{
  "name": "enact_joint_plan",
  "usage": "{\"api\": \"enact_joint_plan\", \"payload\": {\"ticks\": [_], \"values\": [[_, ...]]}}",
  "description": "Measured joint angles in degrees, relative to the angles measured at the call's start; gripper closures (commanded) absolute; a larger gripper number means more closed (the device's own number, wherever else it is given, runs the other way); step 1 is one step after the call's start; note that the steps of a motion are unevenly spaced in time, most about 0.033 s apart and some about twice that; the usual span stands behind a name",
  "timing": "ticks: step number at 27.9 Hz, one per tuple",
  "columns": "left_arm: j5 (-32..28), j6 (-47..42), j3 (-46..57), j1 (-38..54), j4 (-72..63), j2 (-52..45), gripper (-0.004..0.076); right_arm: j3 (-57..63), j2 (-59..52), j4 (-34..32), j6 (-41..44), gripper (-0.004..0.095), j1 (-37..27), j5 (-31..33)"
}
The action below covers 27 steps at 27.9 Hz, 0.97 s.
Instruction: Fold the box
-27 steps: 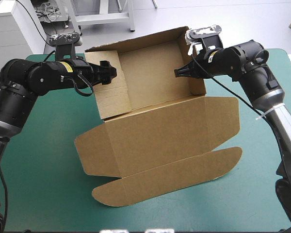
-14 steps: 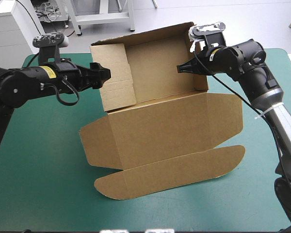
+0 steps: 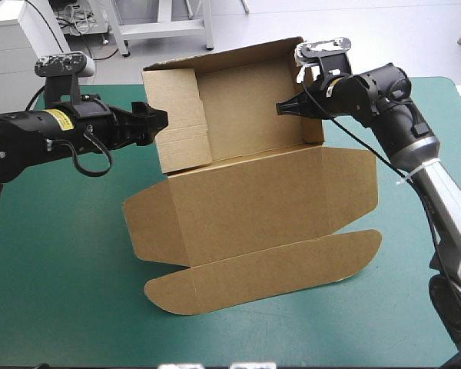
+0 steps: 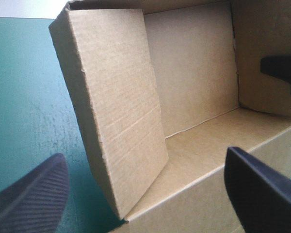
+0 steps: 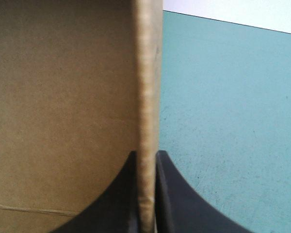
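The brown box [image 3: 253, 207] stands partly formed on the teal-green cover, its far walls raised and its lid flat toward the front. My right gripper [image 3: 286, 108] is shut on the upright right wall [image 5: 146, 97], whose edge runs between the fingers [image 5: 172, 199]. My left gripper [image 3: 158, 121] is open, just outside the left wall flap [image 3: 178, 115]. In the left wrist view the left gripper [image 4: 144, 156] faces that flap [image 4: 116, 111], which leans inward over the tray floor [image 4: 208, 145]. The right gripper [image 4: 281, 70] shows at the opposite wall.
The lid's rounded front flap [image 3: 269, 269] lies toward the table's front edge. Bare teal-green cover [image 3: 54, 254] stretches to the left of and in front of the box. The table's far edge runs right behind the box's back wall [image 3: 238, 58].
My left arm has drawn back to the left, away from the left flap, which now stands more upright. The box shifted slightly. The right gripper keeps its hold.
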Motion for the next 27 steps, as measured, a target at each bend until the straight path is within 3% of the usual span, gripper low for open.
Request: {"api": "enact_joint_plan", "payload": {"ticks": [13,23,24,26,27], "values": [[-2.73,-0.93,0.05,0.00,0.06,10.88,0.0104,0.00,0.00,2.12,0.11,0.0908,0.00,-0.63],[-5.75,-4.96,0.05,0.00,2.57,13.60,0.0111,0.00,0.00,2.12,0.11,0.0908,0.00,-1.00],[-6.16,-5.03,0.05,0.00,2.57,13.74,0.0131,0.00,0.00,2.12,0.11,0.0908,0.00,-1.14],[-6.67,-5.23,0.05,0.00,2.57,14.21,0.0254,0.00,0.00,2.12,0.11,0.0908,0.00,-1.28],[-6.81,-5.30,0.05,0.00,2.70,14.42,0.0402,0.00,0.00,2.12,0.11,0.0908,0.00,-1.28]]}}
